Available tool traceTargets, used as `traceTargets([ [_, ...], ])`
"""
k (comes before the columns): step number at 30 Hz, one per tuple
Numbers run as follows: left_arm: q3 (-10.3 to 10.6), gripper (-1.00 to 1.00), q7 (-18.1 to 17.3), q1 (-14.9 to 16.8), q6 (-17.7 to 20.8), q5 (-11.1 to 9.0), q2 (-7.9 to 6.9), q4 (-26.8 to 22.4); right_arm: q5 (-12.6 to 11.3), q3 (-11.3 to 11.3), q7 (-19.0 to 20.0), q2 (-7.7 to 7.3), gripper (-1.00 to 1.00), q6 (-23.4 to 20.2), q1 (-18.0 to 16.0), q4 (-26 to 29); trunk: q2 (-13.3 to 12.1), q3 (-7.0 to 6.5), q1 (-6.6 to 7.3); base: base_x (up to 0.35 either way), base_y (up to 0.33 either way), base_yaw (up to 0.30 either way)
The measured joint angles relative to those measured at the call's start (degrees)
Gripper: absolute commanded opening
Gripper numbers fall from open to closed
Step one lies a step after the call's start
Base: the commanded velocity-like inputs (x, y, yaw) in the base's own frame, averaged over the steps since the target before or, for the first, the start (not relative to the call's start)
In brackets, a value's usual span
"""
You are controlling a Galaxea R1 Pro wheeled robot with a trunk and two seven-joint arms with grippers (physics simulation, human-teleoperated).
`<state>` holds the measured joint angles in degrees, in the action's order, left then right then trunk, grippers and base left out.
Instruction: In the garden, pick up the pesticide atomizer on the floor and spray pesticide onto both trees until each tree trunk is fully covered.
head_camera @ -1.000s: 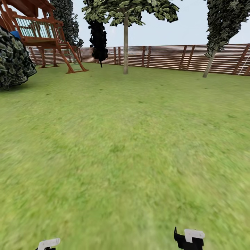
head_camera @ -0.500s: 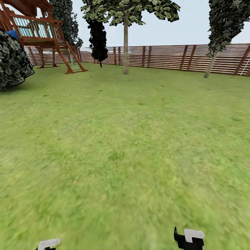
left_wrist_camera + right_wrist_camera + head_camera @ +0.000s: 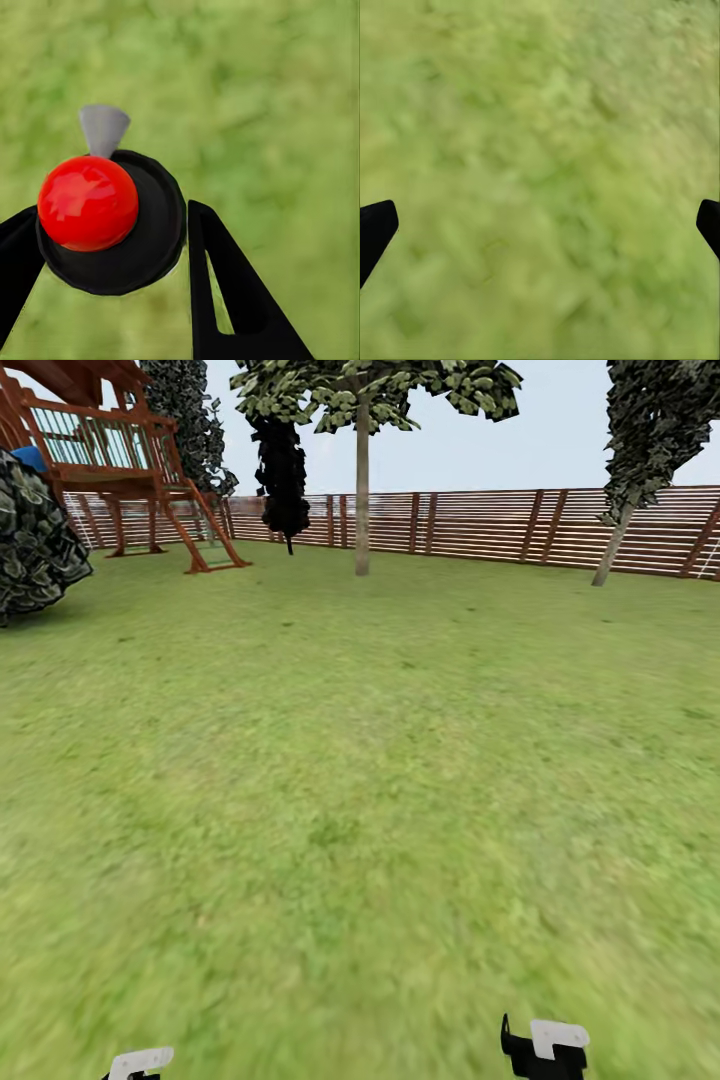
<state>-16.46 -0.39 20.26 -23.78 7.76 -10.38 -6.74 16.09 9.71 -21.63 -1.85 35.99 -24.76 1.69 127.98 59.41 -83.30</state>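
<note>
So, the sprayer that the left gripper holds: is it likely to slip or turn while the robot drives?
The atomizer looks rigid, so it should not bend. Its round black top may let it turn between the left gripper fingers. The red cap looks glossy, perhaps slippery.

Open floor (image 3: 360, 760) ahead; tree trunk (image 3: 362, 500) seemingly far off.

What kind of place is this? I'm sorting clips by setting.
Probably a fenced back garden: a grass lawn, a slatted wooden fence along the far edge, a pale-trunked tree, and a wooden play structure.
</note>
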Motion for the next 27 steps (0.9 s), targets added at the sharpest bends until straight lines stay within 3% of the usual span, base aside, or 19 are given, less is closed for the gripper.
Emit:
traceTargets([
  [27,0.0,-1.0,0.0,0.0,0.0,0.0,0.0,0.0,-0.1,0.0,0.0,0.0,1.0,0.0,0.0,0.0,0.0,0.0,0.0,0.338,0.0,0.0],
])
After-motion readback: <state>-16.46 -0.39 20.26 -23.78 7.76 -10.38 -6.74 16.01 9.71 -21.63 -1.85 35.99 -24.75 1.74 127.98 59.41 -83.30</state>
